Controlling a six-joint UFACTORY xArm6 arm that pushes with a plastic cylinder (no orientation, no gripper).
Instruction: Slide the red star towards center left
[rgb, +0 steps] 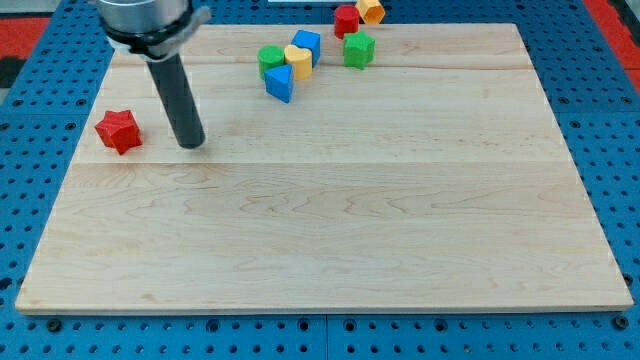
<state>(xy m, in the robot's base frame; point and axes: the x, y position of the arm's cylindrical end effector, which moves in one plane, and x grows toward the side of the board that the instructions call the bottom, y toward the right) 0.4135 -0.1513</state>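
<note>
Red star (118, 131) lies near the wooden board's (330, 240) left edge, above mid-height, my tip (192, 144), a bare rod grasping nothing, standing clear just to its right; recommend approaching from the view's top and nudging slowly downward.

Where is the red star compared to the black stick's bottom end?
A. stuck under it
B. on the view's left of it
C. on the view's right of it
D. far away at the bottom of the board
B: the red star sits on the view's left of my tip, with bare wood between them.
</note>
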